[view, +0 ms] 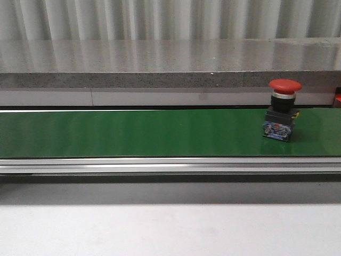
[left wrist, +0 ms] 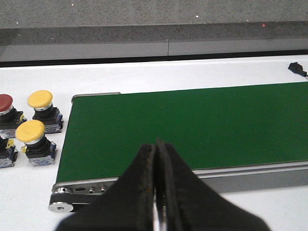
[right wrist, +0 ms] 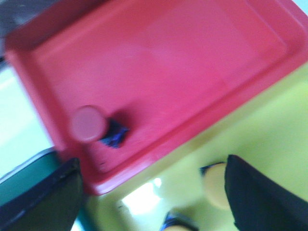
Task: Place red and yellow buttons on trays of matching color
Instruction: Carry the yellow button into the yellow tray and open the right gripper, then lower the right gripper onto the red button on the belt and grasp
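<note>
Waiting on the green conveyor belt (view: 133,132), a red mushroom-head push button (view: 281,116) stands upright near the belt's right end, well apart from both arms and untouched. The right end effector (right wrist: 154,192) hangs with fingers spread wide and empty above the trays: a red tray (right wrist: 192,57) already carrying one red button (right wrist: 89,123), and beside it a yellow tray (right wrist: 269,130) with a yellow button (right wrist: 214,185) partly hidden behind one finger. The view is blurred, so finer detail is unreadable. The left end effector (left wrist: 155,192) has its fingers pressed together, holding nothing, just short of the belt's left end; off to its side, two yellow buttons (left wrist: 36,132) and a red one (left wrist: 6,107) sit on the white counter (left wrist: 192,72).

Judgement: the belt button is the right arm's job. Descend straight over the cap, close on the black collar below it, keep it upright, release on red.

Background: grey speckled ledge (view: 160,64), corrugated wall (view: 160,18) behind.
</note>
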Available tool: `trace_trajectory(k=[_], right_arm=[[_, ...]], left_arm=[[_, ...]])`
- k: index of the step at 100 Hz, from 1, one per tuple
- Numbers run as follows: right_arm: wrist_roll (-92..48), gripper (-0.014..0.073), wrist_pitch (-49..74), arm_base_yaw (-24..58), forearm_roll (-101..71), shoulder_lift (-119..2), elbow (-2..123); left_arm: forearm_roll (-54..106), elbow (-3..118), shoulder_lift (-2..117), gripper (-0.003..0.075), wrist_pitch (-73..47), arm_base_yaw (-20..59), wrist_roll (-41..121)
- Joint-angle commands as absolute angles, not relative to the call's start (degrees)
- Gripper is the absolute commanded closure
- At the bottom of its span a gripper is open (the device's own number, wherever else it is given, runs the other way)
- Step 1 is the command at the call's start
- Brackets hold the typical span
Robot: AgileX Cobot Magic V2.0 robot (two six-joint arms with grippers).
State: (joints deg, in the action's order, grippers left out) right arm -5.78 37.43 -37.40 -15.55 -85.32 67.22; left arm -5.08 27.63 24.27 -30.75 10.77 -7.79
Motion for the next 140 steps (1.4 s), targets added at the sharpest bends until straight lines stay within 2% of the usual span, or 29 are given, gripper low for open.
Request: trace_trajectory(k=[1, 22, 38, 48, 69, 94, 131, 140], right_arm=[[-7.6, -0.0009, 37.16, -34.76, -16.42, -80.28, 68.61], [-14.78, -0.0009, 43.75, -24.2, -16.42, -75.33, 68.61], [-18.07, -0.0009, 54.36, -17.17, -16.42, -74.83, 68.61], [-19.52, -0.0009, 59.53, -14.28, -16.42, -74.83, 68.61], [-23.37, -0.0009, 62.46, -10.32, -16.42, -74.9, 68.61], [-26.59, -0.0009, 62.04, -6.68, -16.42, -77.28, 68.61], [-26.75, -0.0008, 52.67, -5.64, -16.42, -85.92, 68.61], [-26.75, 0.0031, 51.14, -5.64, -16.42, -87.73, 68.61]], left_arm=[[-5.2, 29.32, 24.55, 0.074, -26.27, 11.18, -8.0], [-5.2, 29.32, 24.55, 0.074, -26.27, 11.18, -8.0], [-5.2, 29.32, 24.55, 0.074, -26.27, 11.18, -8.0], [-5.2, 29.32, 24.55, 0.074, -26.27, 11.18, -8.0], [-5.2, 29.32, 24.55, 0.074, -26.27, 11.18, -8.0], [-5.2, 29.32, 24.55, 0.074, -26.27, 11.18, -8.0], [-5.2, 29.32, 24.55, 0.074, -26.27, 11.18, -8.0], [-5.2, 29.32, 24.55, 0.074, -26.27, 11.18, -8.0]])
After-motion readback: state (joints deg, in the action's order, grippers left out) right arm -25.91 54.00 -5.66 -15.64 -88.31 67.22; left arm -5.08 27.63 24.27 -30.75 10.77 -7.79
